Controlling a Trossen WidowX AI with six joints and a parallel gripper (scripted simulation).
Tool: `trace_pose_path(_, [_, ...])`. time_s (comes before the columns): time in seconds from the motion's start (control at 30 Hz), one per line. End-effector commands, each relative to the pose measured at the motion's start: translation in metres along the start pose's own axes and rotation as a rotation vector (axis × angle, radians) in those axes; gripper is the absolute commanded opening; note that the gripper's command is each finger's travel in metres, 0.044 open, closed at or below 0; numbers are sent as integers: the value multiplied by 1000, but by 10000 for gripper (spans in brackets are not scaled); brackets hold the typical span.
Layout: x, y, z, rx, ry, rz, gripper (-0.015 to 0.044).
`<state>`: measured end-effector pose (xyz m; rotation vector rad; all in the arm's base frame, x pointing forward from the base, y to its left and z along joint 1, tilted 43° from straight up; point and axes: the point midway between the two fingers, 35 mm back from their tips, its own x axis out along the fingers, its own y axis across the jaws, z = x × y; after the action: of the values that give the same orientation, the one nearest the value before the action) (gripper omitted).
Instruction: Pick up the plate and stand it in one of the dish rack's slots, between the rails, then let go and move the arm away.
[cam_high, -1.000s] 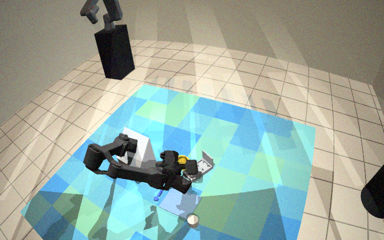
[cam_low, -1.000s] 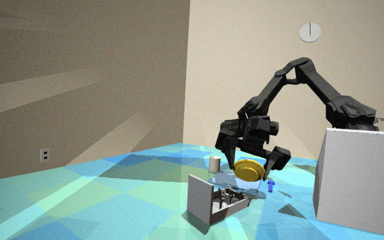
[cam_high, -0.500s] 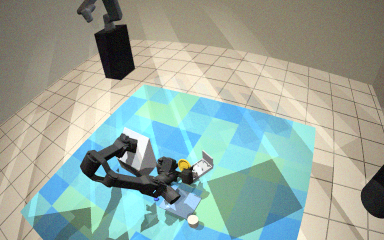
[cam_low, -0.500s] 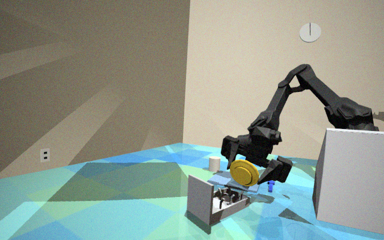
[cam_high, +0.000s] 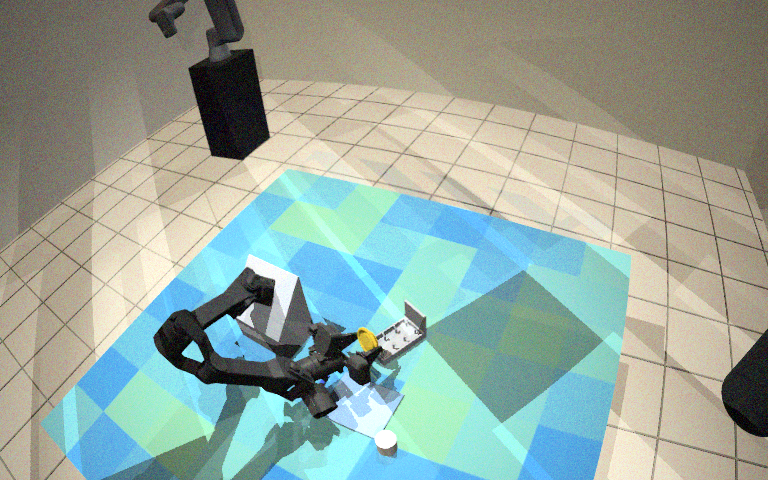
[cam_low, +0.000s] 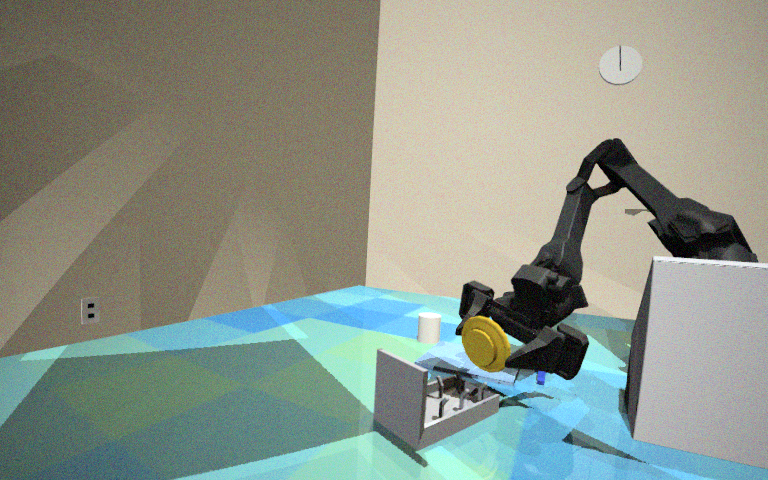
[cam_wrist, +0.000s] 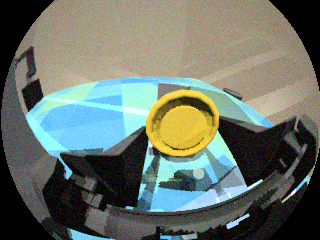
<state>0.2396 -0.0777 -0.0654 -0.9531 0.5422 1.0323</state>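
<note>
The yellow plate (cam_high: 367, 339) (cam_low: 485, 343) (cam_wrist: 182, 125) is held on edge, roughly upright and slightly tilted. My gripper (cam_high: 367, 344) (cam_low: 486, 343) (cam_wrist: 182, 124) is shut on the plate, with one finger at each side of its rim. The grey dish rack (cam_high: 406, 351) (cam_low: 461, 421) stands on the patterned surface, with short pegs inside and a tall panel at its far end. The plate is above and beside the rack's end nearest the arm, clear of the pegs. The wrist view shows the plate hiding most of the rack.
A pale blue board (cam_high: 362, 416) lies close to the rack, below the gripper. A white cylinder (cam_high: 386, 443) (cam_low: 429, 328) stands by the board. A small blue item (cam_low: 540, 377) lies near the board. A large white block (cam_high: 274, 291) (cam_low: 702, 350) stands near the arm.
</note>
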Motion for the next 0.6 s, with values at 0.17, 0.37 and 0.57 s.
trace_pose_path(0.17, [0,0,1,0,-14,-18,0])
trace_pose_path(0.37, [14,-1,3,1,-7,-12,0])
trace_pose_path(0.57, [21,-2,4,-5,-6,-16,0])
